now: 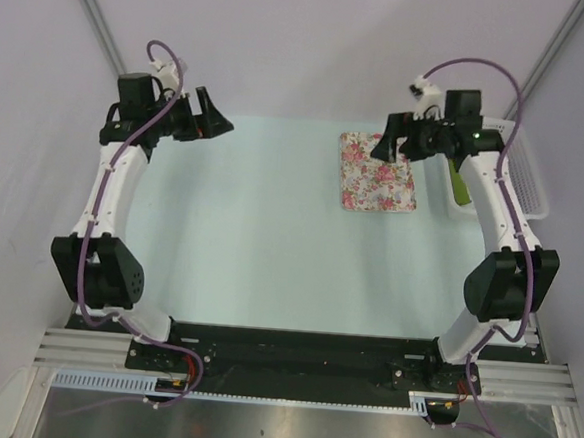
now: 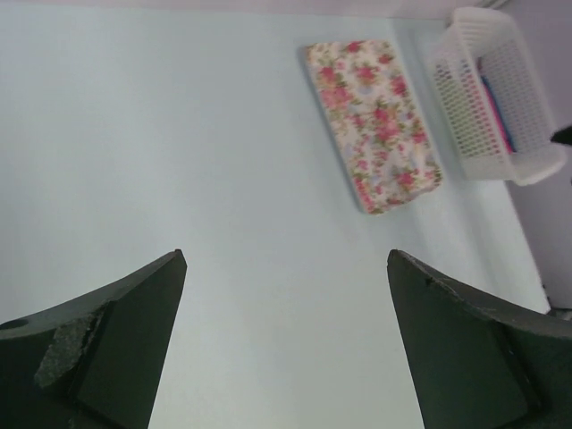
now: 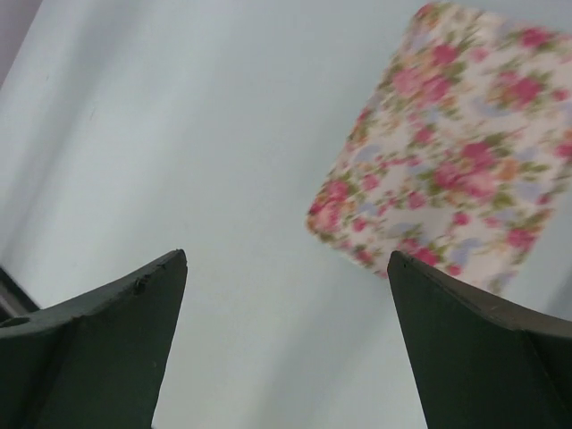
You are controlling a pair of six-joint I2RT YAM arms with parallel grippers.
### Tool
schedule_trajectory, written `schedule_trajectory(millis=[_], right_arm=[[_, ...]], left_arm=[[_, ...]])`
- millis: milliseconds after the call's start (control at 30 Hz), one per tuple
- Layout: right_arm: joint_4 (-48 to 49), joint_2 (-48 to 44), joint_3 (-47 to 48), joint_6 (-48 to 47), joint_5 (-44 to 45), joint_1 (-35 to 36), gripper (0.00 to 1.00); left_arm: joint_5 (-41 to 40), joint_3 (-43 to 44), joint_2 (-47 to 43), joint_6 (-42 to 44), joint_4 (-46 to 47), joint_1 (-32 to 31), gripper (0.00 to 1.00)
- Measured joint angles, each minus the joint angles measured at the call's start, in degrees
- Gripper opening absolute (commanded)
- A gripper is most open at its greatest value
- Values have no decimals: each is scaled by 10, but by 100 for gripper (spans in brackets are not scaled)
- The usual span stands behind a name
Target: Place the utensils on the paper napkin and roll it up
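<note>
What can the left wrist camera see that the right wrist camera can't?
Only the left wrist camera shows the white basket with something blue inside, the whole floral mat, and the left hand. Only the right wrist camera shows the right hand and the mat close up, cut off at the picture's edge. Both show the mat, the pale table, and a wide-open, empty hand.

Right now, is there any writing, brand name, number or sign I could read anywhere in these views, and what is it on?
None can be read. The floral mat bears only a flower print, the white basket is plain lattice, and the left end effector and right end effector show bare dark fingers, no labels.
</note>
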Motion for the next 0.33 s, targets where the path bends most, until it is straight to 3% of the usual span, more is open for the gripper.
schedule_trajectory(millis=[133, 233, 333], right_arm=[[11, -58, -134, 6, 14, 62, 100], [10, -87, -196, 10, 23, 73, 100], [9, -117, -231, 10, 32, 75, 100]], left_arm=[[-51, -87, -70, 37, -17, 19, 100], [-77, -188, -156, 66, -20, 15, 100], [-118, -223, -201, 85, -38, -1, 100]])
